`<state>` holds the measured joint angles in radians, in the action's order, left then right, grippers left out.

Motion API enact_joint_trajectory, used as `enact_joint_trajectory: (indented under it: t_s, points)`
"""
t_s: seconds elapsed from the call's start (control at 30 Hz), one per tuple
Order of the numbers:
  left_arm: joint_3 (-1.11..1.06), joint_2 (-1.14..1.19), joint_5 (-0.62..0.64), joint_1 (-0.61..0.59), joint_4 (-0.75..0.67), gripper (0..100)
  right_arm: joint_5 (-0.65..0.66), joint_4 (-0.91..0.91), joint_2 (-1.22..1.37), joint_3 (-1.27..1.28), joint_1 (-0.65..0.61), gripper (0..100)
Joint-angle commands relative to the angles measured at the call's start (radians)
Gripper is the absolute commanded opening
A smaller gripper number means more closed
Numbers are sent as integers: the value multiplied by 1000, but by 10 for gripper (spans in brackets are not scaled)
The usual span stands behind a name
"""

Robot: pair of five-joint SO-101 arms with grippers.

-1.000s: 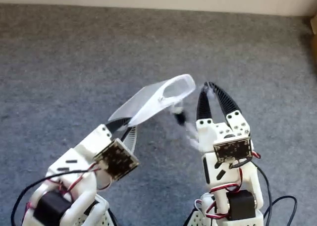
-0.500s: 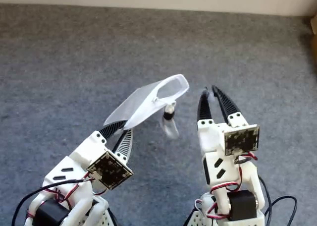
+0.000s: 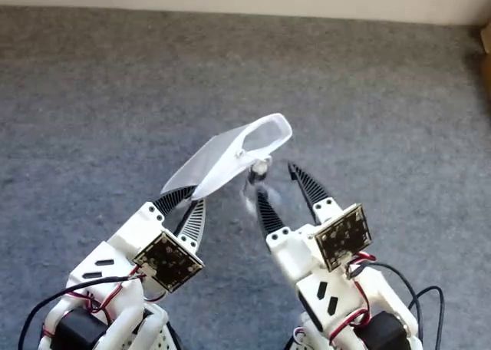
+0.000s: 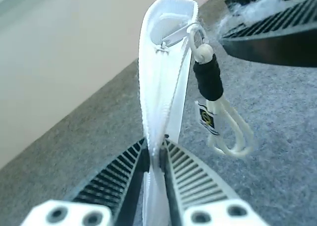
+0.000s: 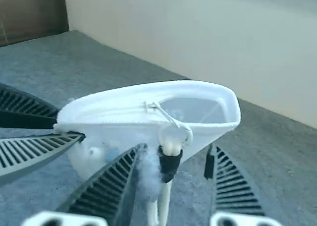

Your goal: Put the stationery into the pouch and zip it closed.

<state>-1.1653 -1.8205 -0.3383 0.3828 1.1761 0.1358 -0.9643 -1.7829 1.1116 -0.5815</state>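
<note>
Pouch [image 3: 230, 156] held up off the grey worktop [image 3: 92, 97], centre frame, mouth part open at its upper right. Left hand [image 3: 186, 203] clamped on its lower-left end. Right hand [image 3: 278, 183] spread open, the dangling zip pull [image 3: 259, 168] between its fingers.

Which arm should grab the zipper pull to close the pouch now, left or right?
Right. Its open end effector has the dangling zipper pull hanging between its fingers. The left end effector is shut on the pouch, holding its other end.
</note>
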Motion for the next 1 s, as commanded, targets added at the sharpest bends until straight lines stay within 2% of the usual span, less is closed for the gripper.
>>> enact_joint_trajectory:
  t_s: [0.0,0.17,0.5,0.6,0.77,0.97]
  points:
    - [-5,-1,17,-10,-21,7,-3,91,15,13,-21,181]
    - [-5,-1,18,-10,-20,7,-2,251,15,150,-21,178]
    - [-5,-1,20,-10,-17,7,-2,260,16,179,-21,176]
    - [-5,-2,20,-10,-15,7,-2,312,56,183,-21,175]
    - [-5,-2,20,-10,-14,7,-2,366,163,177,-18,98]
    - [-7,-2,20,-10,-14,7,0,366,165,177,58,39]
